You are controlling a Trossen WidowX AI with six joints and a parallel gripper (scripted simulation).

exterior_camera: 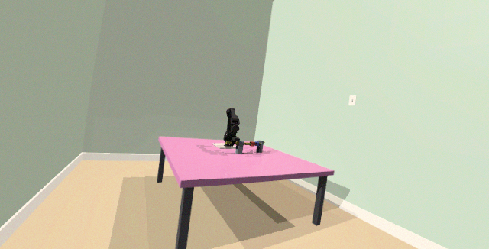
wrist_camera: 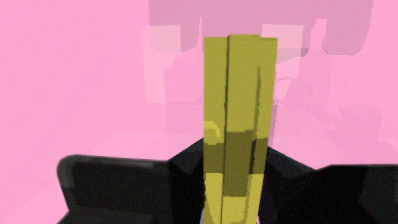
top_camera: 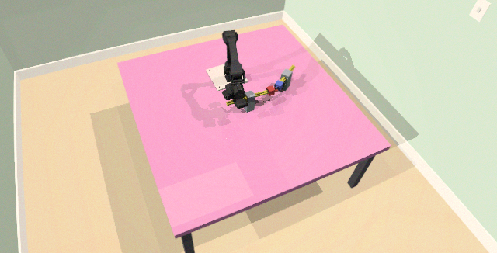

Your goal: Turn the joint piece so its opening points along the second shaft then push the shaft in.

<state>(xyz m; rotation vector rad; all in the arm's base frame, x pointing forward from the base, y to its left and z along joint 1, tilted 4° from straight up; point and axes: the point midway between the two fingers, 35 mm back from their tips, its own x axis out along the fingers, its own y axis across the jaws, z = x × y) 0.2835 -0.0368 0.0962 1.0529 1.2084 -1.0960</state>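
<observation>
Pink tabletop (top_camera: pixel 272 140) fills the room's middle. Near its centre the claw (top_camera: pixel 234 98) is clenched on the yellow second shaft (wrist_camera: pixel 239 100), just behind the grey block (top_camera: pixel 251 101). Push straight along it toward three o'clock, into the red joint piece (top_camera: pixel 270 89). Whether the opening truly lines up is too small to see.

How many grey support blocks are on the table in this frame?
2. One grey block stands right beside the gripper, which is shut on the yellow sliding shaft. The other grey block stands farther right, behind the blue piece. None looks hidden.
</observation>
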